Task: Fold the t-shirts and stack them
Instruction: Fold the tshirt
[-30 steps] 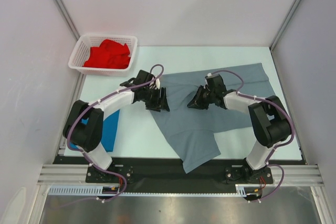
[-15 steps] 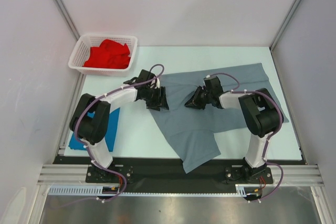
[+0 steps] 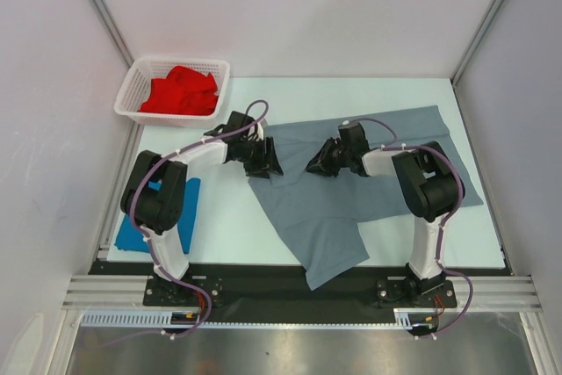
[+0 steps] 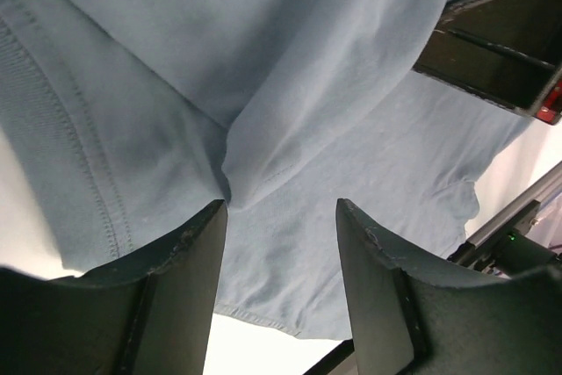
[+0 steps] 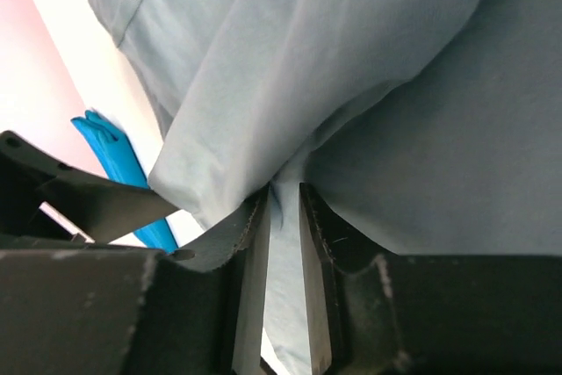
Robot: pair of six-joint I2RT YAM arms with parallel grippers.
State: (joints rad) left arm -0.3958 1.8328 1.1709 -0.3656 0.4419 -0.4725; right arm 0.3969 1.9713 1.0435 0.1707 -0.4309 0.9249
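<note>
Grey t-shirt point(image 3: 338, 217): spread open on the worktop point(image 3: 224, 226), skewed, its nearest corner hanging past the worktop's front edge. Not yet folded.

Left jaws: at the grey t-shirt's left edge. The wrist view shows them well apart, with a soft ridge of cloth rising between the fingers point(image 4: 180, 274) but touching neither. Nothing held. Judged: they straddle the ridge, placed to close on it.

Right jaws: on the grey t-shirt's middle, just right of the left jaws and pointing toward them. Nearly closed. The narrow slot is empty and the cloth lies beyond the fingertips, so they do not have hold of the shirt yet. Judged: they are starting to open to grab the cloth, giving two hold points on one fold line.

Blue t-shirt point(image 3: 133, 236): lies flat, looks folded, left of the grey t-shirt and partly under the left arm point(image 3: 200, 159). Likely the start of the stack.

Red t-shirt point(image 3: 180, 92): crumpled in the white basket point(image 3: 128, 97), beyond the grey t-shirt's far left corner, well apart. Not yet handled, by the look.

Risk: a thin tuck may slip when lifted.
</note>
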